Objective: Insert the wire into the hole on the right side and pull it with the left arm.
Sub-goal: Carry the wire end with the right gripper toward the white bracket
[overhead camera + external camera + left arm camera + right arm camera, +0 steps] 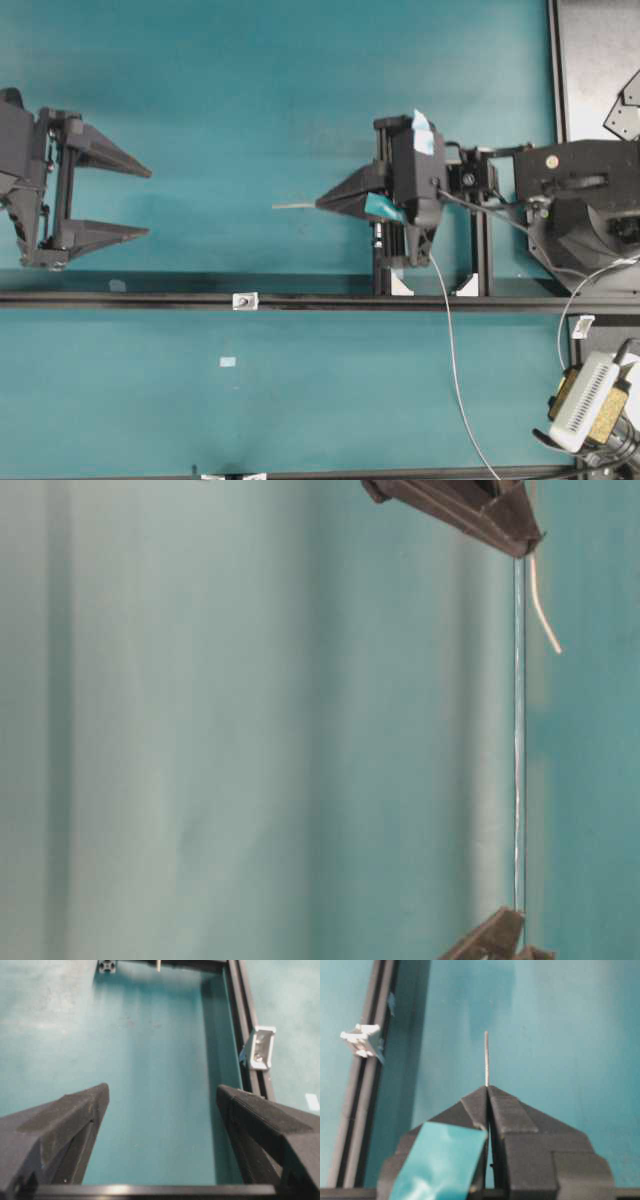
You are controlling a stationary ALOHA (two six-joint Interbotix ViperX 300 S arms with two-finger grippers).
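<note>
Right wrist view: right gripper (487,1089) clamped on the wire (486,1057), whose stiff tip juts straight out beyond the fingertips.

Farther off, beside the black rail (300,299), the small silvery block (245,300) (its hole too small to make out) sits apart from the tip; beyond it, the left gripper (148,203) hangs with fingers spread wide, holding nothing.

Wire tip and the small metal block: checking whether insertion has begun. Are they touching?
Apart. In the overhead view the wire tip juts from the shut right gripper, with bare mat between it and the block on the rail.
</note>
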